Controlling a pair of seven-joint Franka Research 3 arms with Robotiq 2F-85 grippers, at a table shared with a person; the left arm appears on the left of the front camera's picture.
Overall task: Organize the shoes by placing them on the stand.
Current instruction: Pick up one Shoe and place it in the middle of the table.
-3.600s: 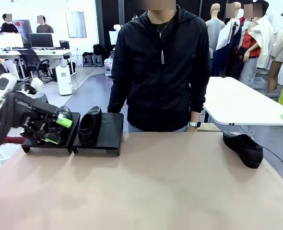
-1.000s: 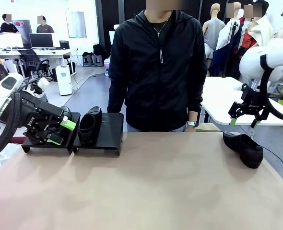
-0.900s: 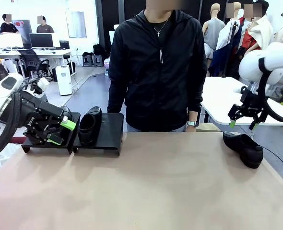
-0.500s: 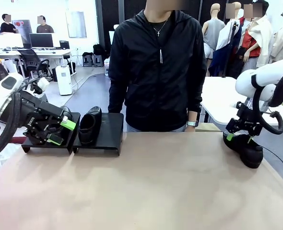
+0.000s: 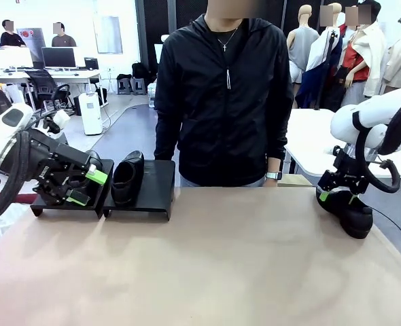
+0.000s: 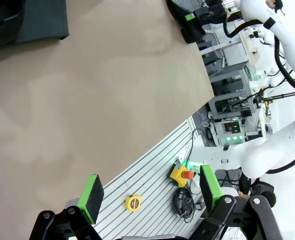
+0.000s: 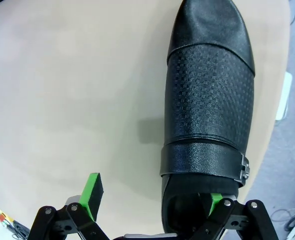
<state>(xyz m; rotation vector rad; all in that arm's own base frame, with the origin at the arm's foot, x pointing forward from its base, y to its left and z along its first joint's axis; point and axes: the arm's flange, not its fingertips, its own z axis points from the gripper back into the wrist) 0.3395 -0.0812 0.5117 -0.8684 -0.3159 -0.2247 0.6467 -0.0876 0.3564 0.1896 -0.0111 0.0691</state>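
Worktop (image 5: 207, 265): tan, bare across the middle. Person (image 5: 224, 95) in a black zip jacket stands at the far edge, watch (image 5: 275, 175) on one wrist. White table (image 5: 336, 146) behind, to the right. Office desk with monitor (image 5: 58, 57) far back left. Beyond the worktop's near edge, slotted rail plate (image 6: 152, 185); on it a yellow tape measure (image 6: 133, 202) and a yellow box with red button (image 6: 182, 174).

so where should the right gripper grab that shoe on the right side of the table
Probably at the heel-end collar of the shoe, coming straight down from above. The right gripper is open, with one finger in the shoe's opening behind the buckled strap and the other outside over the table. Closing there would pinch the thin side wall; the broad, rounded toe looks too wide and smooth to grip.
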